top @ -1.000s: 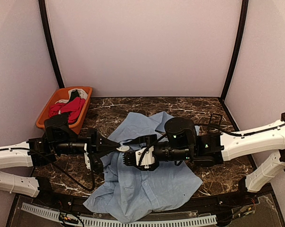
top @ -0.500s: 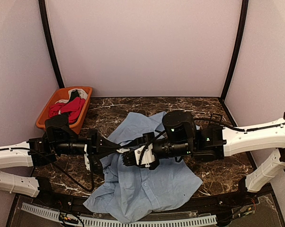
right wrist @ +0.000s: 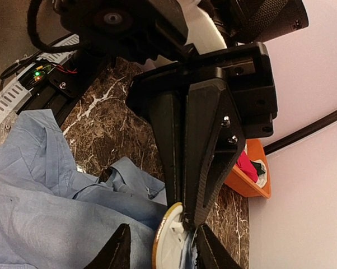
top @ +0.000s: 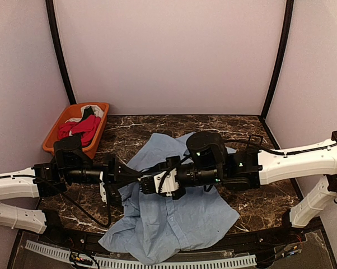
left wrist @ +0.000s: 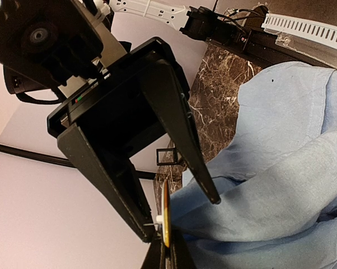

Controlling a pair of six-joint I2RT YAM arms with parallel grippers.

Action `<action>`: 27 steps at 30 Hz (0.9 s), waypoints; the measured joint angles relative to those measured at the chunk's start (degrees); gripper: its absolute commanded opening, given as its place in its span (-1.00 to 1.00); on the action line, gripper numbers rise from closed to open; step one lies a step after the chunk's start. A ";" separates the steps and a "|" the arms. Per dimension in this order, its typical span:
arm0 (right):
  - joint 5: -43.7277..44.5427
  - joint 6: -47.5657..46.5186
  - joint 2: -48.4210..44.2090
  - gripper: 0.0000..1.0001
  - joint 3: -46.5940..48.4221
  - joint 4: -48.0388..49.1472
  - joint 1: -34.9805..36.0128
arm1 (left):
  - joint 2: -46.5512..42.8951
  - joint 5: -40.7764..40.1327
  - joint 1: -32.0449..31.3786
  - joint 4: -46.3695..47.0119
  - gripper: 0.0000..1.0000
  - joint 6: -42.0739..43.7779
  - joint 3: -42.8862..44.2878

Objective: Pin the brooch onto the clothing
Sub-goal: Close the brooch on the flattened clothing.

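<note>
The left hand is pinched shut on the small round white, gold-rimmed brooch. It holds it close over the rumpled light blue button-up shirt, at about 10 o'clock of the shirt's spread on the dark marble worktop; the right hand is partly open and closing, its fingers either side of the disc and gripping nothing. The likely trouble is that the right hand, as it closes, knocks or twists the thin disc out of that narrow pinch, or that the loose, unsupported fabric gives way so the pin never bites. No brand, label or writing is readable anywhere.
</note>
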 measured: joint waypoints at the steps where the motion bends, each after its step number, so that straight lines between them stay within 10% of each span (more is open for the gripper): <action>1: 0.20 0.26 0.07 -0.28 0.00 0.00 -0.13 | 0.00 0.00 0.00 -0.02 -0.99 0.00 0.00; 27: 0.26 1.27 -2.25 -0.62 -3.65 4.83 -0.81 | 0.00 0.22 -0.22 0.76 -0.99 -0.11 0.09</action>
